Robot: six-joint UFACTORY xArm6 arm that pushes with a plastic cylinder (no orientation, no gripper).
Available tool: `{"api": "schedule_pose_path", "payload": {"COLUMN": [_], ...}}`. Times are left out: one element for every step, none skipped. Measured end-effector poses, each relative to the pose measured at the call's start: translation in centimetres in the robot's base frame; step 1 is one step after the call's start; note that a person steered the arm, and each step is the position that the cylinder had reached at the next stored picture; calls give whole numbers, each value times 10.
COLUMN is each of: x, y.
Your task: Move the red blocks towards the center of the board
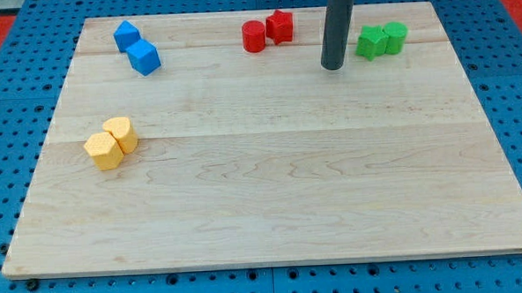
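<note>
Two yellow blocks (111, 143), two red blocks (267, 31)

You have a pale wooden bench (271, 181) with my tip (332, 67) resting near its top edge. To the view's left of my tip sit the red cylinder (254, 36) and the red star block (280, 26), touching each other. Just to the view's right of my tip, the two green blocks (381, 40) stand side by side. Far to the view's left are a blue cube and a blue triangular block, and well below them, toward the view's bottom left, two yellow blocks (111, 143) touch.
</note>
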State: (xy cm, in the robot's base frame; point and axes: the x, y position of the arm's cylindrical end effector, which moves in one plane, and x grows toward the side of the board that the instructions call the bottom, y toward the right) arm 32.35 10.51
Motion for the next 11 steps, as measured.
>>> {"api": "schedule_pose_path", "payload": {"x": [0,-8,-26,-73,-99,-106,-105,-99,-124,-129,-119], "y": [-1,-2,-2,-3,-3,-41,-85,-118,-114,-127,-143]}}
